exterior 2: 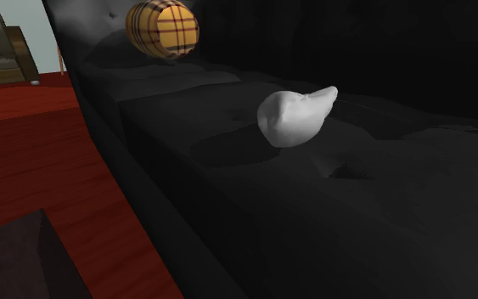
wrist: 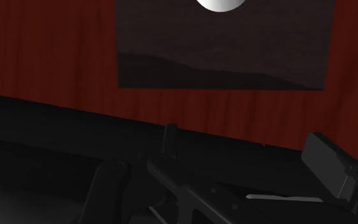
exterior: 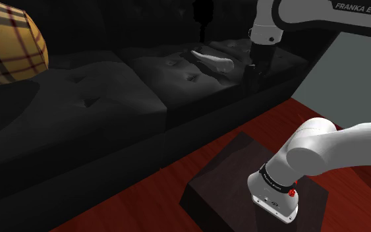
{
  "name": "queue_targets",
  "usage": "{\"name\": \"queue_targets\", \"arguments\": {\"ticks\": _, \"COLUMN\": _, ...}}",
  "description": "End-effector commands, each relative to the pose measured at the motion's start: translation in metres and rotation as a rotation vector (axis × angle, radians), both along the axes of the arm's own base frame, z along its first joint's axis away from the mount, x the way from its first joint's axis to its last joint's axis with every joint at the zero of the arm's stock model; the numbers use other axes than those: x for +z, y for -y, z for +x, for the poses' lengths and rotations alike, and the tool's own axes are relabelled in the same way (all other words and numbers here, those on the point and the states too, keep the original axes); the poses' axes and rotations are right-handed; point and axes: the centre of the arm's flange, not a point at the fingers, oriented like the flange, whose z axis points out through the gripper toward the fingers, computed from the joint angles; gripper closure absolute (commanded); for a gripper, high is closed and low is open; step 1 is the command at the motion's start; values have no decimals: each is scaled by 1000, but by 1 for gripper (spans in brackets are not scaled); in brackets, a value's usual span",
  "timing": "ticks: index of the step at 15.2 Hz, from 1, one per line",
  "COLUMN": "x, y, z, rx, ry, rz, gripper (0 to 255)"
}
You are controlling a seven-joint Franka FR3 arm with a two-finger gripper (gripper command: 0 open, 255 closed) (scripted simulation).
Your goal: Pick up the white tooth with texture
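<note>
Nearest you, the dark stand (exterior: pixel 230 165) sits on the red wood floor (exterior: pixel 144 198). Past that runs the black sofa (exterior: pixel 98 112). Your gripper (exterior: pixel 250 79) hangs low over the seat toward the shoulder view's right end. In the wrist view the fingers (wrist: pixel 327 162) stand apart with nothing between them. The white tooth (exterior: pixel 213 60) lies on the seat cushion just beside the gripper, on the shoulder view's left of it, not touching. Away at the shoulder view's left, a plaid cushion (exterior: pixel 9 43) rests on the sofa.
</note>
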Motion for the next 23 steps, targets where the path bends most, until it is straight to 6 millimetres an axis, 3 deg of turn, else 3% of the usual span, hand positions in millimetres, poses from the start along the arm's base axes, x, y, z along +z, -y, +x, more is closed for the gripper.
{"name": "queue_targets", "arguments": {"ticks": 1, "x": 0, "y": 0, "z": 0, "rx": 0, "ry": 0, "rz": 0, "gripper": 0}}
{"name": "queue_targets", "arguments": {"ticks": 23, "x": -33, "y": 155, "z": 233, "rx": 67, "ry": 58, "rz": 4, "gripper": 0}}
